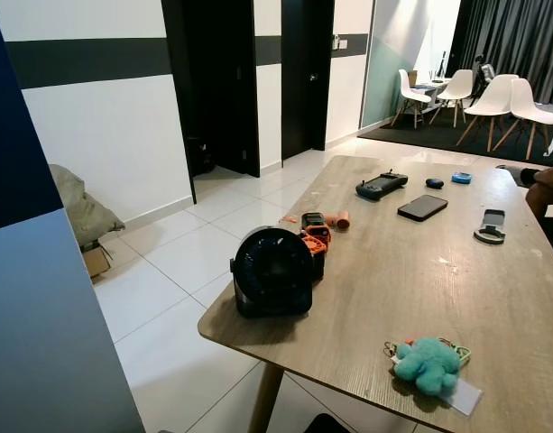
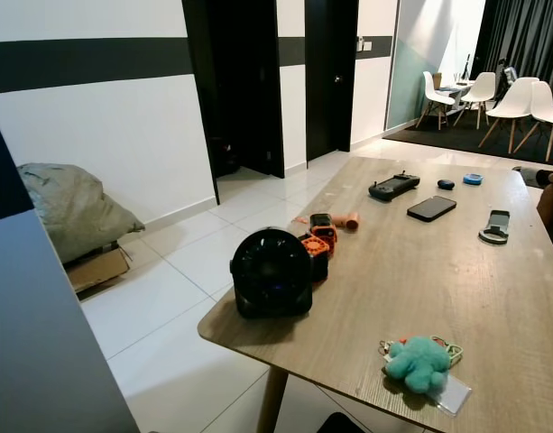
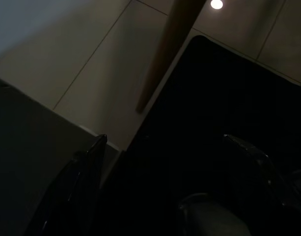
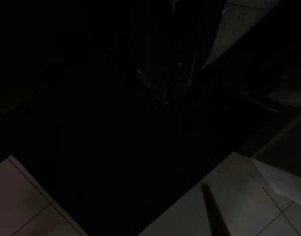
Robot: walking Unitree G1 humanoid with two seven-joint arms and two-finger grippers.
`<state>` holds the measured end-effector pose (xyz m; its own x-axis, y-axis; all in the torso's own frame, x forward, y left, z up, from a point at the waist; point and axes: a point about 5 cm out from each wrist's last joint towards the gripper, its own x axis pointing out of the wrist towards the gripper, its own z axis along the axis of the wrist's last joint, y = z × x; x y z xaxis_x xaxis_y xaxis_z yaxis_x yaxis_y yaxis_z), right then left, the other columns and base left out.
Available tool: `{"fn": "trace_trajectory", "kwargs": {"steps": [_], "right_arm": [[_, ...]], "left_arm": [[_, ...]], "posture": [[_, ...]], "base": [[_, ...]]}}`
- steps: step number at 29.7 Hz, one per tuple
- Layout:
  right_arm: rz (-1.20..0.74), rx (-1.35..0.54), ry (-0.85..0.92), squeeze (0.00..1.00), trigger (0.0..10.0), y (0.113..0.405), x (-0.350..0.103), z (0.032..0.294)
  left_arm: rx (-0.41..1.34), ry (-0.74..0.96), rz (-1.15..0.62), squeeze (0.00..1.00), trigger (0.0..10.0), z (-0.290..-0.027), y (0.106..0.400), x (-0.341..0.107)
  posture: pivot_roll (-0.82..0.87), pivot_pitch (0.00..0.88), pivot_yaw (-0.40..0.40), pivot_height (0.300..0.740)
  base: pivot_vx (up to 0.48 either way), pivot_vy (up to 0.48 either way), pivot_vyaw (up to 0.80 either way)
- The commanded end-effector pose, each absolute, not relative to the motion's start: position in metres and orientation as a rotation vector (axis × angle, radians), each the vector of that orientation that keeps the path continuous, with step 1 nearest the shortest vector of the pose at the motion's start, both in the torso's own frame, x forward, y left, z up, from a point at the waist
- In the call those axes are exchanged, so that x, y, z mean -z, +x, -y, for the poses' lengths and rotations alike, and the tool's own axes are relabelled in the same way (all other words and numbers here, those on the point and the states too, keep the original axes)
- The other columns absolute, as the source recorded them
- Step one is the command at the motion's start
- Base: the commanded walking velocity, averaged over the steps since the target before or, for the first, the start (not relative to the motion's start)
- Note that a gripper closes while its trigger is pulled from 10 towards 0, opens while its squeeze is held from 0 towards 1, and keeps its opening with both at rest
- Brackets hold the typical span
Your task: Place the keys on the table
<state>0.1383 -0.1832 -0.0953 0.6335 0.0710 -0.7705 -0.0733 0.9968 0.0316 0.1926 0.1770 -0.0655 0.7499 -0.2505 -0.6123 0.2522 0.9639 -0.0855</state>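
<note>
Keys (image 1: 428,363) (teal plush attached) lie on the table (image 1: 420,271); pincer states unclear.

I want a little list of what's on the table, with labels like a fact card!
table: light wooden top, standing on a white tiled floor
keys: on a teal plush octopus keyring, lying on the table's near edge
fan: small black round fan at the table's left edge
behind fan: orange and black gadget
far end: black controller, black phone
left gripper: hanging low over the floor, jaws apart
right gripper: too dark to tell
</note>
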Motion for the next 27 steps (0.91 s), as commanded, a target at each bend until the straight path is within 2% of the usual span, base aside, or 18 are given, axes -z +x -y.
{"fn": "trace_trajectory", "kwargs": {"steps": [1,27], "right_arm": [[-0.884,-0.082,0.010,0.00,10.0,0.1384,0.0957,0.1808],[-0.878,-0.084,0.013,0.00,10.0,0.1395,0.0954,0.1788]], "left_arm": [[0.261,0.004,-0.670,0.00,10.0,-0.1792,0.1953,0.0643],[0.258,-0.002,-0.656,0.00,10.0,-0.1771,0.2019,0.0612]], "posture": [[0.04,0.032,0.044,0.740],[0.05,0.038,0.049,0.740]], "base": [[-0.315,0.000,0.00],[-0.339,0.000,0.00]]}}
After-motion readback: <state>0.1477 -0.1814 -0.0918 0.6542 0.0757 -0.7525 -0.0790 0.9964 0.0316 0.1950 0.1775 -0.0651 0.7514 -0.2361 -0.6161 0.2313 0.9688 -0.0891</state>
